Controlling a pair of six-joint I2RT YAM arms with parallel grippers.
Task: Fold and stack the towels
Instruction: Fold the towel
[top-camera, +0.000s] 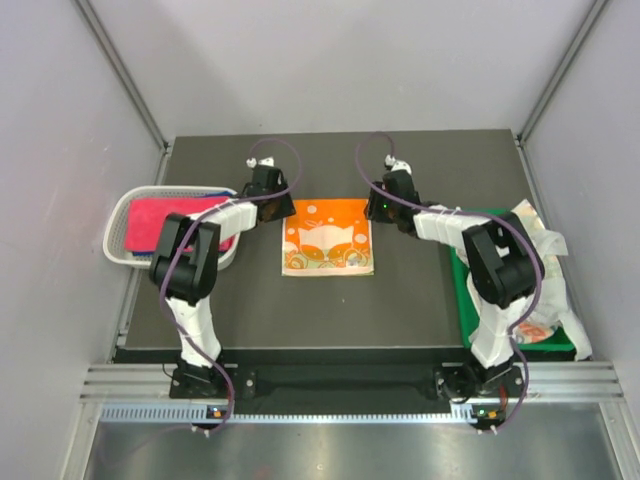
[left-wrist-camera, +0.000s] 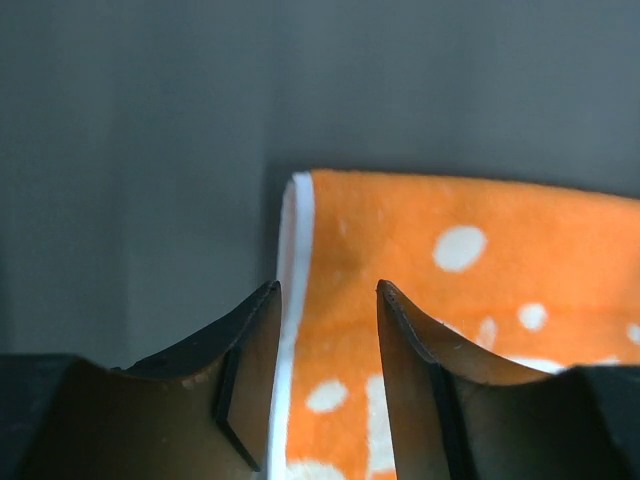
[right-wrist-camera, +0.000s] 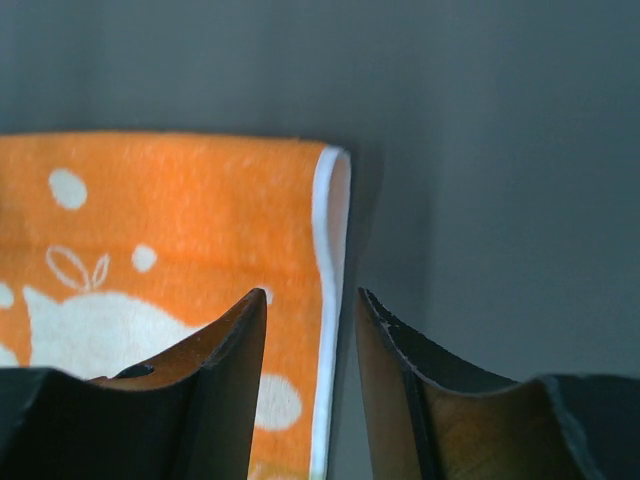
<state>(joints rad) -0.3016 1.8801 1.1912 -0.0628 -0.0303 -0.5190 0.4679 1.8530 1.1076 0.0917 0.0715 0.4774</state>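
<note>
My left gripper (left-wrist-camera: 328, 290) and right gripper (right-wrist-camera: 311, 295) hang partly open over the orange towel's (top-camera: 328, 237) far corners (it lies flat), holding nothing.

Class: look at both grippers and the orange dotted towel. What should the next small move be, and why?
Probably lower both to pinch the towel's corners. The left gripper and right gripper stand with jaws parted over the far corners of the orange towel, which lies flat on the table, unpinched. Sliding sideways might drag the cloth.
</note>
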